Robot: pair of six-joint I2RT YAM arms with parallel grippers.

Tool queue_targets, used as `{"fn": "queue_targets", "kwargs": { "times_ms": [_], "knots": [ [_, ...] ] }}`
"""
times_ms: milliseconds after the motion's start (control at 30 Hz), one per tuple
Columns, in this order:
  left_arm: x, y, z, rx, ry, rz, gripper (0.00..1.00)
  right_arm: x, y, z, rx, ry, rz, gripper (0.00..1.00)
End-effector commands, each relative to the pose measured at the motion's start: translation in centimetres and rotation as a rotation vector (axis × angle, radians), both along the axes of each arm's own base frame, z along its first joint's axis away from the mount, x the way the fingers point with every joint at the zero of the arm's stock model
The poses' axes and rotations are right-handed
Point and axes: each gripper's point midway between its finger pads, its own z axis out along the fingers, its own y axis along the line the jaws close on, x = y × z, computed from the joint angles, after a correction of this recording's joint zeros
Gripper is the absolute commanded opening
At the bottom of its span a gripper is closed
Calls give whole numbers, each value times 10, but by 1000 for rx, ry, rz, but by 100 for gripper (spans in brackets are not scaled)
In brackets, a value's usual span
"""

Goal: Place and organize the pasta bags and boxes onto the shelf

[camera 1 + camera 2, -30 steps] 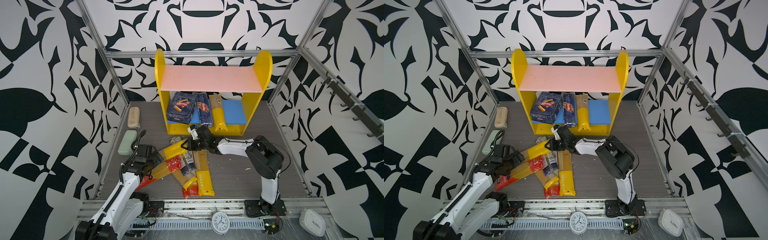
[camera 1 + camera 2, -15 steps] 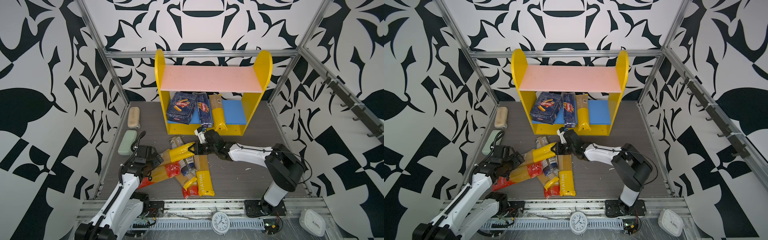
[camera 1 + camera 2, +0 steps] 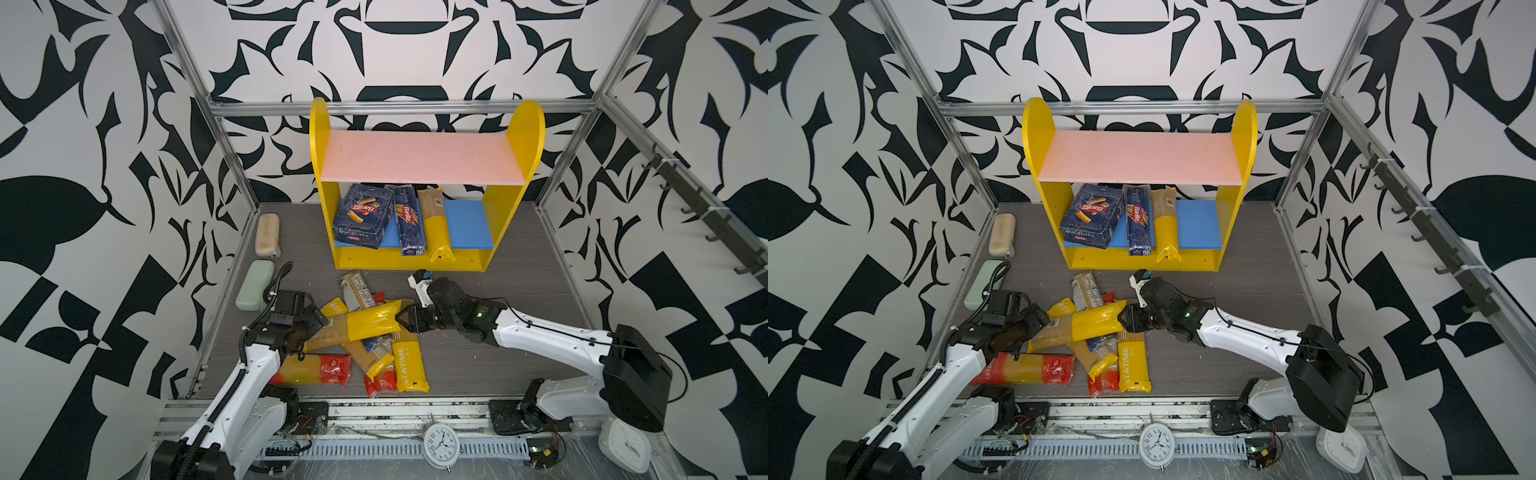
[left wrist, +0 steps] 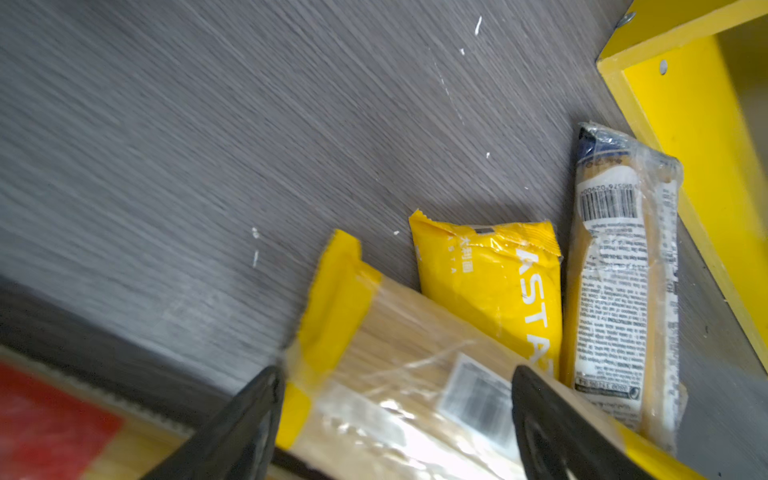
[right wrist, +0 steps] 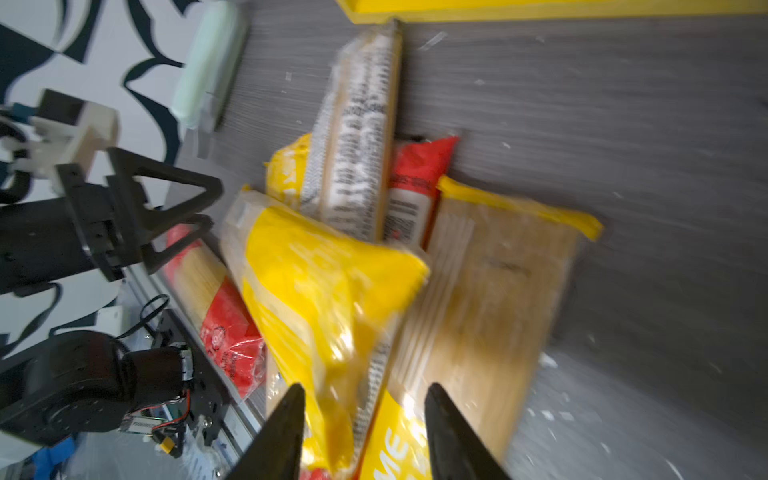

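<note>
A yellow-ended bag (image 3: 361,326) (image 3: 1084,326) lies slanted across the pile of bags on the floor. My right gripper (image 3: 400,320) (image 3: 1122,321) (image 5: 365,386) is open, and the bag's crumpled end (image 5: 324,299) sits loose between its fingers. My left gripper (image 3: 320,322) (image 3: 1045,322) (image 4: 395,370) is open and straddles the other end (image 4: 415,374). On the blue lower board of the shelf (image 3: 322,166) (image 3: 1034,166) lie the wide pasta box (image 3: 363,216) (image 3: 1092,216), the narrow pasta box (image 3: 409,220) (image 3: 1138,220) and a yellow bag (image 3: 436,220) (image 3: 1165,220).
The pile holds a red-ended bag (image 3: 316,370), a PASTATIME bag (image 3: 409,365) and a white-labelled bag (image 3: 355,291) (image 4: 615,270). A beige case (image 3: 267,235) and a green case (image 3: 254,284) lie by the left wall. Two clocks (image 3: 440,444) (image 3: 623,444) stand on the front rail.
My right gripper drew the yellow bag's end from the shelf front toward the near side, then opened from shut. The bag's other end now lies between my left fingers.
</note>
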Motion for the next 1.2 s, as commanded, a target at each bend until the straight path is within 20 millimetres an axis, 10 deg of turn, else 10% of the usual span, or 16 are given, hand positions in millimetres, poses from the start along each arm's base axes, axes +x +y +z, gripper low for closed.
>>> {"fn": "queue_targets", "kwargs": {
  "times_ms": [0,633,733,1167],
  "knots": [
    [2,-1,0,-17,-3,9,88,2,-21,5,-132,-62,7,54],
    [-5,3,14,-10,-31,24,90,-7,18,42,-332,-335,299,70],
    [-5,3,12,-16,-28,26,92,-10,32,48,-374,-419,396,99],
    [3,5,32,34,-59,-15,99,-9,80,28,-454,-530,645,99]
  ]
}}
